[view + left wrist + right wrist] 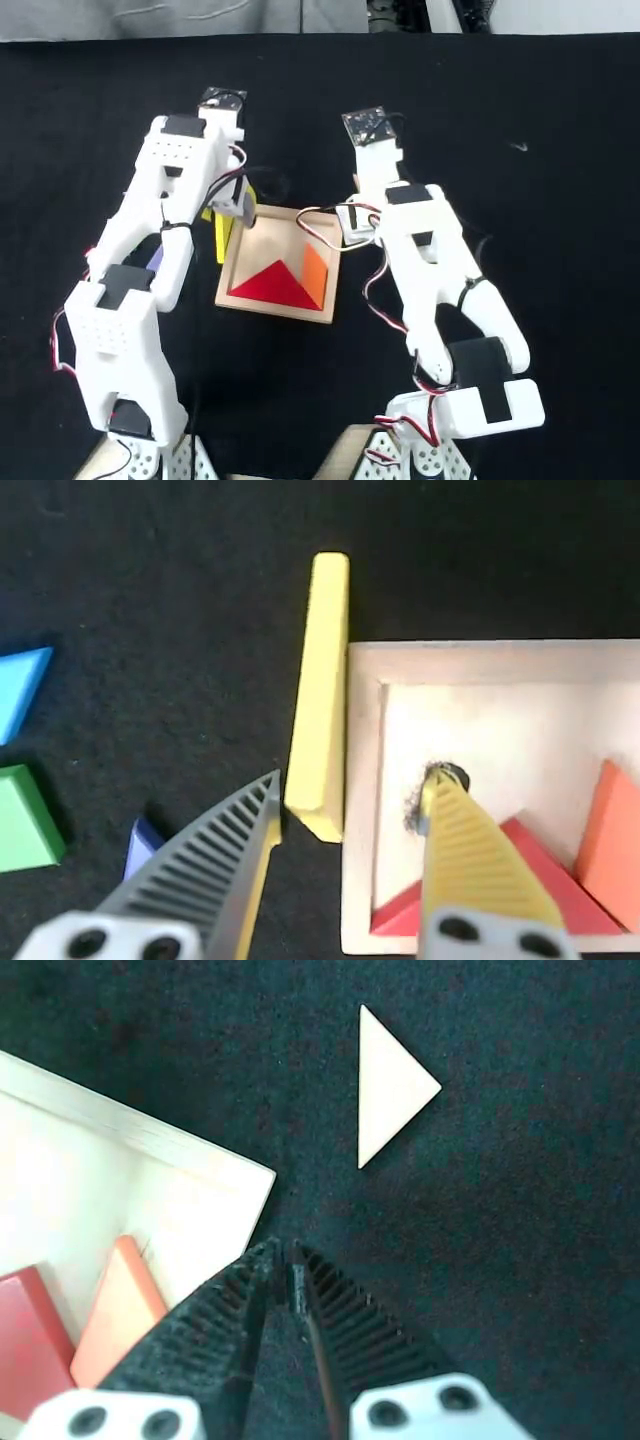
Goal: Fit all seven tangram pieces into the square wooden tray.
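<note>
Black cloth is covering the table, and the square wooden tray (268,238) is lying on it between the two arms. In the high view the tray is holding a red triangle (275,285) and, touching it, an orange piece (315,275); the rest of its floor is showing bare wood.

A long yellow piece (220,238) is lying outside the tray, along the wall on the left arm's side. The left wrist view is making that contact plain: the yellow piece (320,680) is pressing against the tray wall (362,780). The left gripper (355,795) is partly open across both of them. One finger is standing outside the tray beside the yellow piece's end, and the other is hanging over the bare floor inside. That view is also taking in three pieces on the cloth, well apart from the tray: a light blue piece (20,685), a green piece (25,820) and a purple piece (145,840).

The right wrist view is looking past a corner of the tray (150,1140). There a pale triangle (390,1085) is lying flat on the cloth, near that corner but apart from it. The right gripper (285,1260) is hovering just outside the corner with its tips pinched together, holding nothing.
</note>
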Controlling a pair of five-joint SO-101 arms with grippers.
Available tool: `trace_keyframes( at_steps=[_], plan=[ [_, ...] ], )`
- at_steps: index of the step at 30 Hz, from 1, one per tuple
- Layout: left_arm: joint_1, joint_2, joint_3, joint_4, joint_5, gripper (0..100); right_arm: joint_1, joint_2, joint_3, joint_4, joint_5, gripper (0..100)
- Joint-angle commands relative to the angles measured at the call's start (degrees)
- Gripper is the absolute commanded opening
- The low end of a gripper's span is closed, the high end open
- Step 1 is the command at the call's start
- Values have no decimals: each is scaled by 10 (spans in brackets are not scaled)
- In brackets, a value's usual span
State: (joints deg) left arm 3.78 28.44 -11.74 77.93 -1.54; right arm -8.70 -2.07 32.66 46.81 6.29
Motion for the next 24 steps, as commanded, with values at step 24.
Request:
trace_keyframes(
  at_steps=[24],
  plan=[
    [-10, -40, 26, -53, 7, 40, 0, -3, -4, -10, 5, 11]
  ],
)
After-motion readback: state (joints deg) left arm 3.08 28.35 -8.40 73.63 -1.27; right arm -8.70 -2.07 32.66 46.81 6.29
